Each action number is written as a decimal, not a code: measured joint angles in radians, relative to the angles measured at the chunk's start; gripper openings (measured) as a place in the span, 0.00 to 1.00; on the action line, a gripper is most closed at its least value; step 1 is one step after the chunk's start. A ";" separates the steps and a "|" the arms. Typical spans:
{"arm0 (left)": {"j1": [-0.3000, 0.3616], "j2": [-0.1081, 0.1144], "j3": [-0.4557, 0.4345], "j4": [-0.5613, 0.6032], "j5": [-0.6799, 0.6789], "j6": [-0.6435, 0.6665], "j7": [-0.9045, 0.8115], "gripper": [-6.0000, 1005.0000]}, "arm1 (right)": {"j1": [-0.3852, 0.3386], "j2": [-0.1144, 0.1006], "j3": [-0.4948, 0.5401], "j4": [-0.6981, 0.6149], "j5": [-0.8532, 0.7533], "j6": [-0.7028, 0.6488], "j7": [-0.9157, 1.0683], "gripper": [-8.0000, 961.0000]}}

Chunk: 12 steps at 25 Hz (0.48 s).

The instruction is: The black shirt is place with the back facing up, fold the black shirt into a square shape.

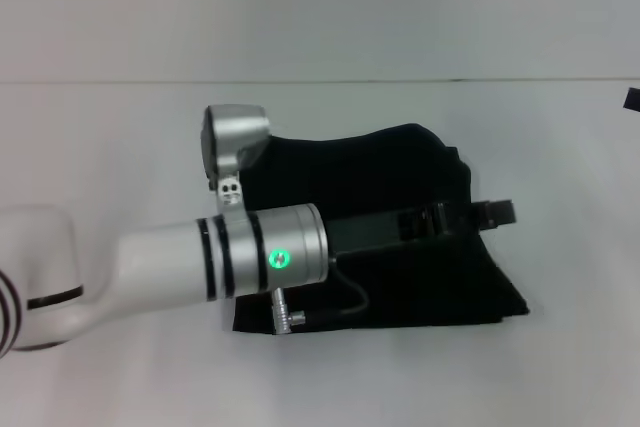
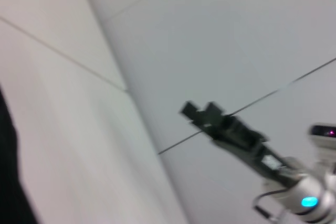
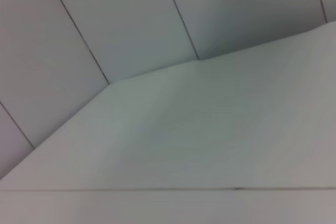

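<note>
The black shirt (image 1: pixel 400 247) lies on the white table as a partly folded dark block, wider at its near edge, with no lettering showing. My left arm reaches across it from the left. The left gripper (image 1: pixel 495 213) is well above the shirt's right edge, black against black cloth, so I cannot tell whether it holds any cloth. A strip of the shirt (image 2: pixel 8 171) shows in the left wrist view. My right gripper (image 1: pixel 632 99) barely enters the head view at the right edge, well clear of the shirt, and the left wrist view shows it raised (image 2: pixel 202 113).
The white table (image 1: pixel 320 377) spreads bare on all sides of the shirt. A wall of pale panels (image 3: pixel 131 19) rises behind the table's far edge. A cable (image 1: pixel 345 302) loops from my left wrist over the cloth.
</note>
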 joint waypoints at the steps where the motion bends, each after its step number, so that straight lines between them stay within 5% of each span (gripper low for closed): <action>1: 0.009 0.000 -0.005 0.005 -0.003 0.039 0.002 0.17 | 0.004 0.000 -0.001 0.000 -0.011 0.000 0.011 0.82; 8: 0.120 0.013 -0.019 0.207 -0.017 0.394 0.020 0.48 | 0.065 -0.009 -0.014 -0.001 -0.147 -0.035 0.203 0.82; 10: 0.143 0.018 -0.020 0.247 -0.018 0.395 0.020 0.56 | 0.083 -0.007 -0.032 0.000 -0.180 -0.056 0.253 0.82; 12: 0.194 0.046 -0.024 0.328 -0.018 0.308 0.012 0.64 | 0.095 -0.004 -0.050 0.000 -0.193 -0.069 0.289 0.82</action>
